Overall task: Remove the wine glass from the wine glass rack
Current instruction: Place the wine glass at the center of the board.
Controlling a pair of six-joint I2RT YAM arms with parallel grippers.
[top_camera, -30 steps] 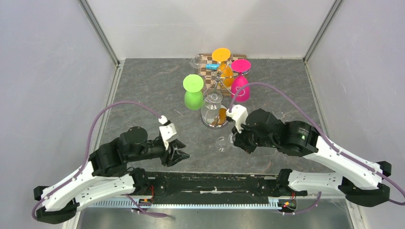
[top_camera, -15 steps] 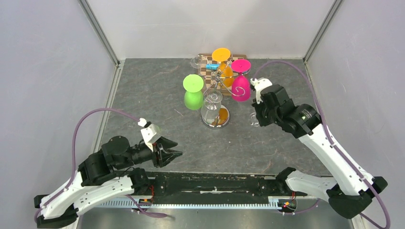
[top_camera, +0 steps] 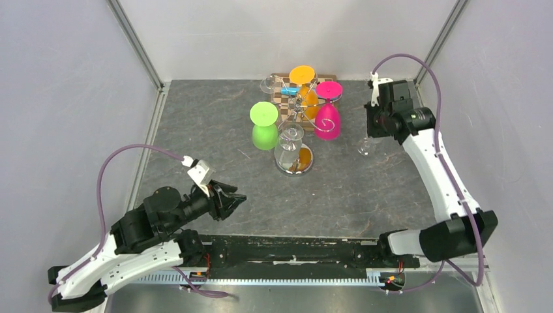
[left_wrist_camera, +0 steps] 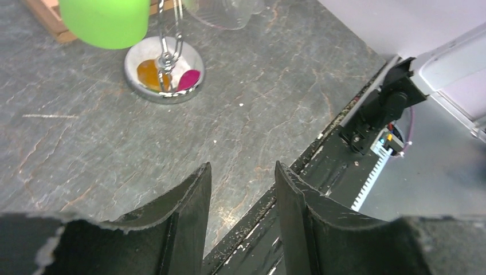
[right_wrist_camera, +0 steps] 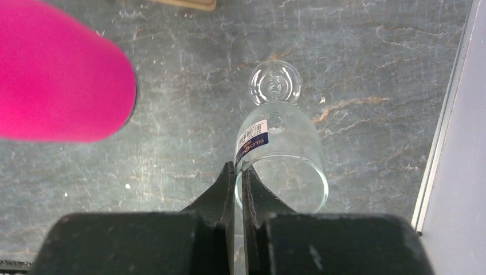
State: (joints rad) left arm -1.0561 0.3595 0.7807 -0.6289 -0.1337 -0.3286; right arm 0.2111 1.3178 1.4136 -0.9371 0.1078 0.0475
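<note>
**Tabletop** (top_camera: 209, 150): dark grey, stone-patterned slab, walled by pale panels on three sides.

**Right arm** (top_camera: 437, 169): white and black, stretched far forward along the right side to the back right part of the tabletop.

**Left arm** (top_camera: 130, 241): white and black, folded low at the near left corner.

**Wine glass rack** (top_camera: 301, 163): chrome stand in the middle of the tabletop, toward the back. Its round mirror base (left_wrist_camera: 164, 70) carries orange and pink reflections, and a thin pole rises from it.

**Glasses on the rack**, all hanging foot-up:
- green glass (top_camera: 264, 127) on the left
- orange glass (top_camera: 303, 81) at the back
- pink glass (top_camera: 328, 117) on the right
- clear glass (top_camera: 290, 147) at the front, over the base
- what looks like a second clear one at the back left, hard to make out

**Checkered board** (top_camera: 282, 91): brown and pale squares, lying behind the rack and partly hidden by it.

**Wine glass** (right_wrist_camera: 281, 149): clear and off the rack. It sits to the right of the pink glass and apart from it, above the back right tabletop. The foot points down toward the slab, and whether it touches cannot be told.

**Right end effector** (right_wrist_camera: 238, 172): fingers pinched nearly together on the wall of the wine glass at its rim, one inside the bowl and one outside.

**Left end effector** (left_wrist_camera: 240, 177): fingers parted about halfway with nothing between them, over the near edge of the tabletop and well apart from the rack.

**Label** (right_wrist_camera: 252, 146): a small blue and white sticker with a barcode on the wine glass bowl, just beyond the gripping fingers.
</note>
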